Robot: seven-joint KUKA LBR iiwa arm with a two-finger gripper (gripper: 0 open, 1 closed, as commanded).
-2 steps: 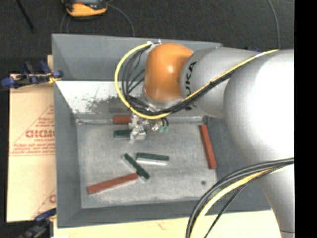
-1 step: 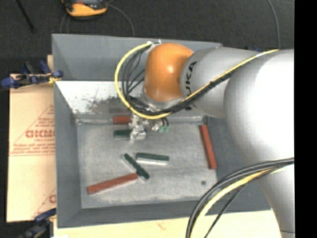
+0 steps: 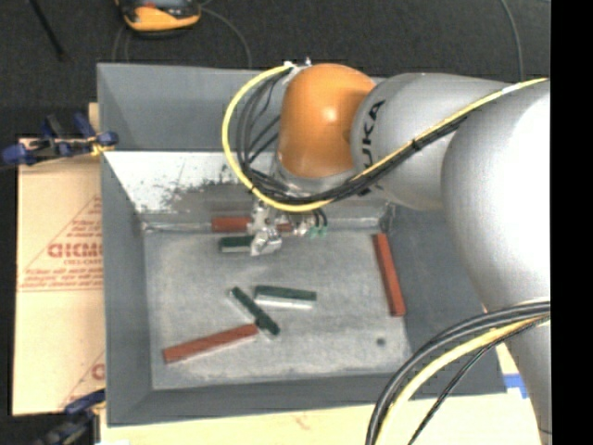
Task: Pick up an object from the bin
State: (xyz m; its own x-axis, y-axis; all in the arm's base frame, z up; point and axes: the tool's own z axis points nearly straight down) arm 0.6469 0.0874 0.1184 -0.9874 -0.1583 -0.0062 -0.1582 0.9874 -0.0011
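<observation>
I have the gripper (image 3: 264, 240) in the bin (image 3: 125, 276) near its back wall, upper centre of frame. Just left of it lie the rear stick (image 3: 229, 222) and, below that, the second stick (image 3: 233, 243). The right stick (image 3: 389, 273) runs along the right wall. At centre, the level stick (image 3: 285, 295) sits just right of the slanted stick (image 3: 255, 311). The long stick (image 3: 210, 342) lies lower left.

Beyond the far left corner of the bin (image 3: 125, 276) I see an orange-and-black device (image 3: 157, 3) on the dark floor. Inside, near and left, a red-brown stick (image 3: 210, 342) lies flat. A dark green stick (image 3: 256, 311) sits at its right end, with a pale-edged green stick (image 3: 285, 296) just beside it. Another red-brown stick (image 3: 389, 273) lies along the right side.
</observation>
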